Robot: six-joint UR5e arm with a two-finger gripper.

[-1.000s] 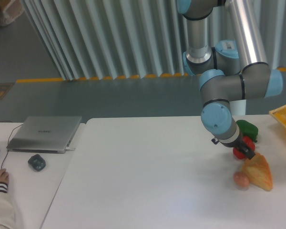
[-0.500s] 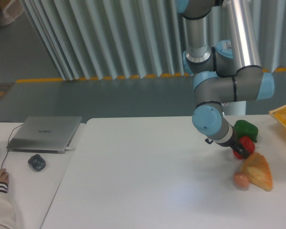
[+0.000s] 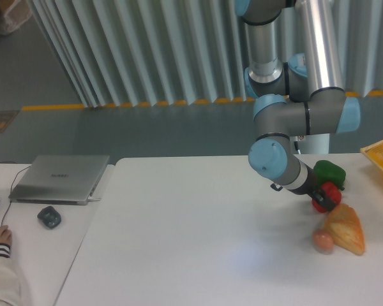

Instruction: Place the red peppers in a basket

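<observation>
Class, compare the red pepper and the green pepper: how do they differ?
The red pepper is red and partly hidden by the gripper; the green pepper is green and stands free. The red one lies nearer the bread wedge, the green one behind it. Both look similar in size.

Single fixed camera, raised, facing table front-on, mid-distance, corrugated wall behind.
</observation>
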